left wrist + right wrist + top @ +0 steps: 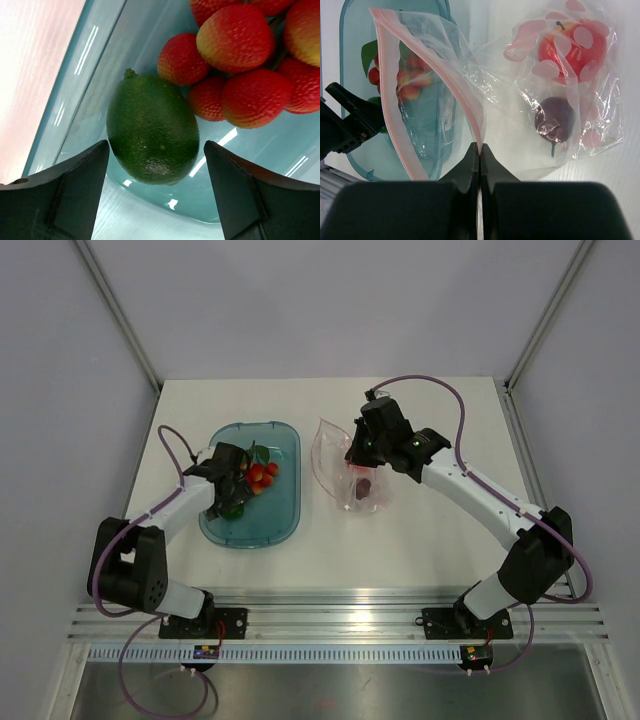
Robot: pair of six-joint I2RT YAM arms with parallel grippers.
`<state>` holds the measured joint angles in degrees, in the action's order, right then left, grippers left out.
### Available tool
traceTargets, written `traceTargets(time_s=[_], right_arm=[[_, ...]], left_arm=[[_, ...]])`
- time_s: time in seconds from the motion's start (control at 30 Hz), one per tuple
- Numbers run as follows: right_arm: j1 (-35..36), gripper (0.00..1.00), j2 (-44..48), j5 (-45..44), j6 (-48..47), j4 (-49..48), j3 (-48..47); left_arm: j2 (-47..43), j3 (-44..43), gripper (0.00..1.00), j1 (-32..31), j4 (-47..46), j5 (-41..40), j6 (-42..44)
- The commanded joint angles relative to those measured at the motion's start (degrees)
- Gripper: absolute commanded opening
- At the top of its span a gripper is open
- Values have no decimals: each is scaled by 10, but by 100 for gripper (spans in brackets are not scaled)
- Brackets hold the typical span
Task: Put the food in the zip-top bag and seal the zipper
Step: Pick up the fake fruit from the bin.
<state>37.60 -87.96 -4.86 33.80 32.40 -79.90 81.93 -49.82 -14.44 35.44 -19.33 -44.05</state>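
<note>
- Food (260, 475) is split between two places: part lies in a teal tray (285, 515) under the left jaws, and part is already inside the clear bag (435, 100) held by the right jaws.
- Left jaws stand wide open and low over the tray, holding nothing.
- A green lime (152, 130) lies on the tray floor between the two tips, just beside each one. No contact with either tip shows.
- Just beyond the lime, ahead of the left jaws and toward their right tip, sits a cluster of red lychees (240, 65). The nearest lychee touches the lime.
- Right jaws are pressed fully together, pinching the pinkish-red zipper (465, 100) on one side of the bag's mouth.
- From the far left corner of the mouth the two zipper strips spread apart toward the jaws, so the mouth gapes open toward the tray.
- Ahead and to the right of the right jaws, the body of the bag lies on the white surface (420, 540).
- A red apple (572, 47) sits at the far end of the bag, and a dark plum (555, 119) lies nearer the jaws, just beside the apple.
- The tray and the bag lie side by side on the surface, near each other.
</note>
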Motion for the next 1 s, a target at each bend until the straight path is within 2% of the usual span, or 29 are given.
traceTargets(time_s=[0.0,0.17,0.3,0.4,0.67,0.77,0.83,0.93,0.97], right_arm=[[7,0,19,-1,-4,-4,-3],[7,0,19,-7,3,-1,-5],[7,0,23,-9,5,-1,-3],[7,0,29,-11,4,-3,1],[7,0,20,-6,3,-9,-2],[7,0,20,-4,5,-8,-2],[7,0,20,-6,6,-9,0],[7,0,18,-7,8,-9,0],[7,0,17,-8,10,-9,-1]], left_arm=[[-4,14,81,3,-48,-21,-11],[13,17,67,3,-60,-1,-9],[9,15,46,3,-52,4,-9],[-24,7,40,3,-35,5,-5],[-138,-33,34,3,23,6,25],[-168,-57,34,3,35,30,44],[-179,-74,34,2,28,76,60],[-197,-119,35,-26,17,122,90],[-198,-134,35,-59,21,122,98]])
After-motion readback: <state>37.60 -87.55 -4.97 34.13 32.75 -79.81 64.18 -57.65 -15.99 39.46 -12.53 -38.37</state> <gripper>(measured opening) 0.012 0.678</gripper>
